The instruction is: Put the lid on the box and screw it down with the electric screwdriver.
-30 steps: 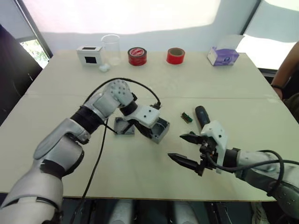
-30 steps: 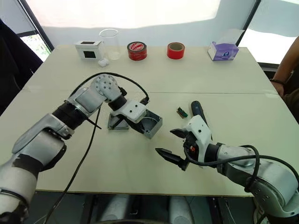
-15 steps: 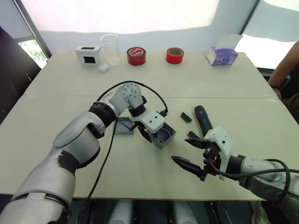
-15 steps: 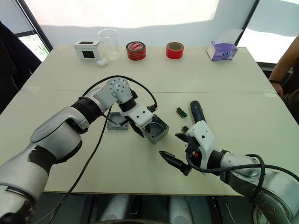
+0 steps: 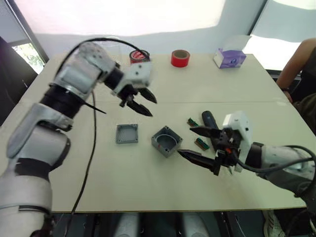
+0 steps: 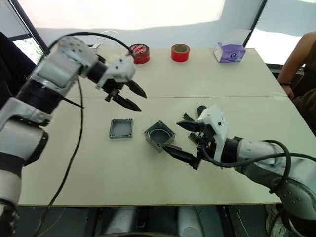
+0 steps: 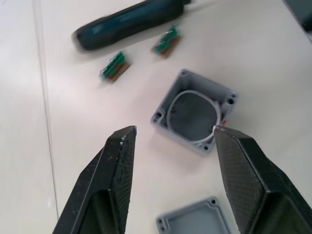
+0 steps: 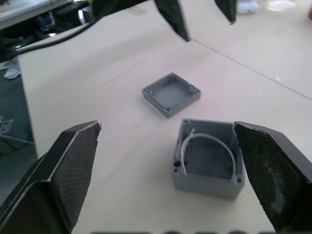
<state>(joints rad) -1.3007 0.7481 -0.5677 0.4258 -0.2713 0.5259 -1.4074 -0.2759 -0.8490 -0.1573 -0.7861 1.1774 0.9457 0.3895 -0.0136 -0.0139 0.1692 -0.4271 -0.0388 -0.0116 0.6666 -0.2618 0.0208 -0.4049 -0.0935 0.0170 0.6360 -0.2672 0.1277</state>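
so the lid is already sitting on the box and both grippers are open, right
Not quite. The lid lies upturned on the table beside the box, apart from it; the box is open on top, as the right wrist view shows. Both the left gripper and right gripper are open.

Two red tape rolls and a purple tissue box stand along the table's far edge. Two small green parts lie mid-table.

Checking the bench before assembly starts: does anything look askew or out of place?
The box sits turned at an angle to the lid, which lies rim-up beside it, apart. Two small green parts lie loose near the electric screwdriver. No damage shows.
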